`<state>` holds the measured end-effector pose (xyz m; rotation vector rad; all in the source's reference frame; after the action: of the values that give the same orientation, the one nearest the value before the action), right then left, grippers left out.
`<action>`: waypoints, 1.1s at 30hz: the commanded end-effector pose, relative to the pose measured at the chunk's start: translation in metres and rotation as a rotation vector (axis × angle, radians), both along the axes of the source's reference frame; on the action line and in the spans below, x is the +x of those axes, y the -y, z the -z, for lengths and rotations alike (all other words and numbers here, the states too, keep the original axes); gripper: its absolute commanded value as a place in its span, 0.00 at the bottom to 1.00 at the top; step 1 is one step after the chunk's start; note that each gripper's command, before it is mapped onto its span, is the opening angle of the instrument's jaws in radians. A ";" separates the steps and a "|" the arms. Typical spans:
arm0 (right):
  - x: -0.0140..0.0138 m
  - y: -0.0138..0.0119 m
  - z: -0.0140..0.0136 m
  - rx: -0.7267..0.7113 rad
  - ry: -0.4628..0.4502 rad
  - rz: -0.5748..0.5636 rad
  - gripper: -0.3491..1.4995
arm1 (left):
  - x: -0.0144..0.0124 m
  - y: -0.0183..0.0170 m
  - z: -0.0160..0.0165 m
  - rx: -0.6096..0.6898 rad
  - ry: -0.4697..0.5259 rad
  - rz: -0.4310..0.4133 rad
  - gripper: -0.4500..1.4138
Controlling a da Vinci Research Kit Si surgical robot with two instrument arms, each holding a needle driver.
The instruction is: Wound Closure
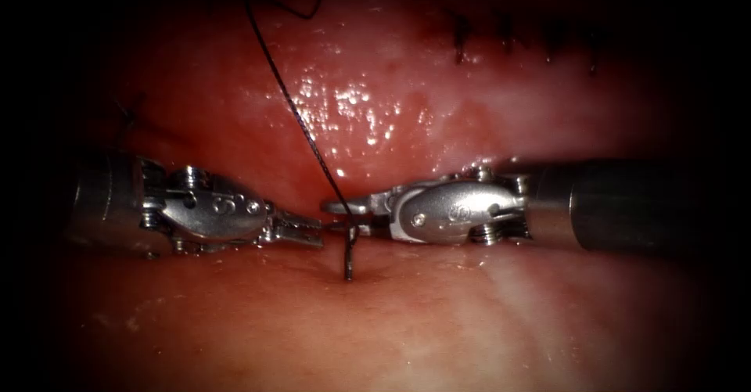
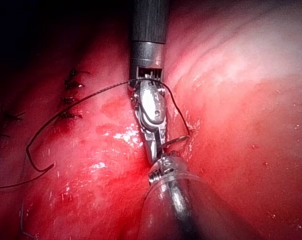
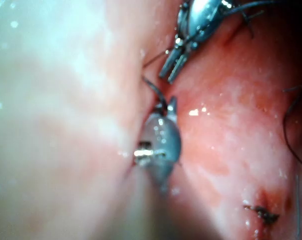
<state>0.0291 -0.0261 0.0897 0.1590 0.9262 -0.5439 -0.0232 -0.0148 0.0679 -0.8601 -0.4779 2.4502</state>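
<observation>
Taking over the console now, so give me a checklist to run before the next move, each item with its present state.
1. Right tool grips the needle: ok, its jaws are shut on it.
2. Grip point along the needle's curve: cannot tell.
3. Needle in the tissue: no, its lower end is free.
4. Left tool apart from the needle: ok, just left of it, holding nothing visible.
5. Thread free of tangles: cannot tell; it runs up from the right tool.
</observation>
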 end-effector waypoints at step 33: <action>0.0042 -0.0082 0.0118 -0.037 -0.281 -0.414 0.88 | -0.0024 0.0020 -0.0023 0.023 0.014 -0.023 0.13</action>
<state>0.0323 -0.0179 0.0775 -0.1405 1.1810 -0.1949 -0.0251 -0.0166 0.0697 -0.8685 -0.5192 2.4545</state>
